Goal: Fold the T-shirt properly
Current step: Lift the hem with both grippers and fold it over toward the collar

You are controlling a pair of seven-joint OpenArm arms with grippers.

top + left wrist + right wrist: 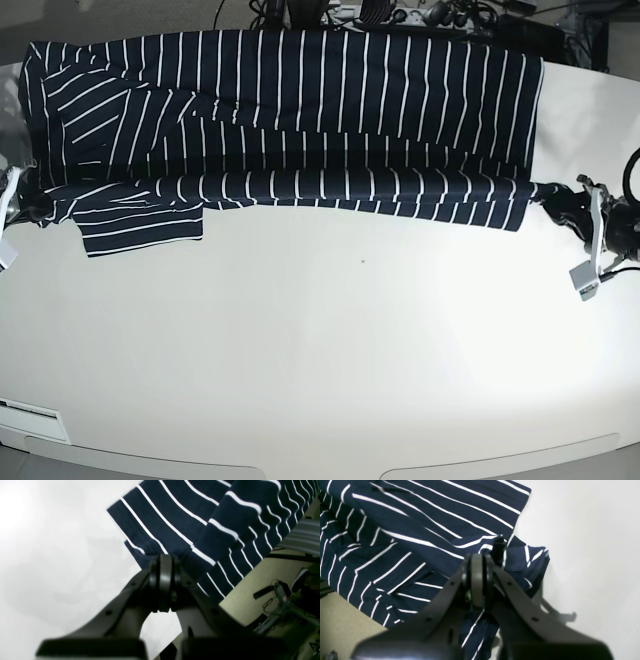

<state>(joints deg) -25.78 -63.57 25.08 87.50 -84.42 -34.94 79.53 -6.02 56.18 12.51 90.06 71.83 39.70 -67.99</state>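
Stretching across the far tabletop [330, 340], the T-shirt [300, 110] is clamped at both ends by the left gripper [548, 196] and right gripper [36, 205]; carry them evenly, keeping the fold edge taut.

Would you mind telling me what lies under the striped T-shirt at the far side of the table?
The T-shirt rests on the white table, its far edge draping past the table's back edge. Whatever lies beneath the cloth is covered and cannot be seen.
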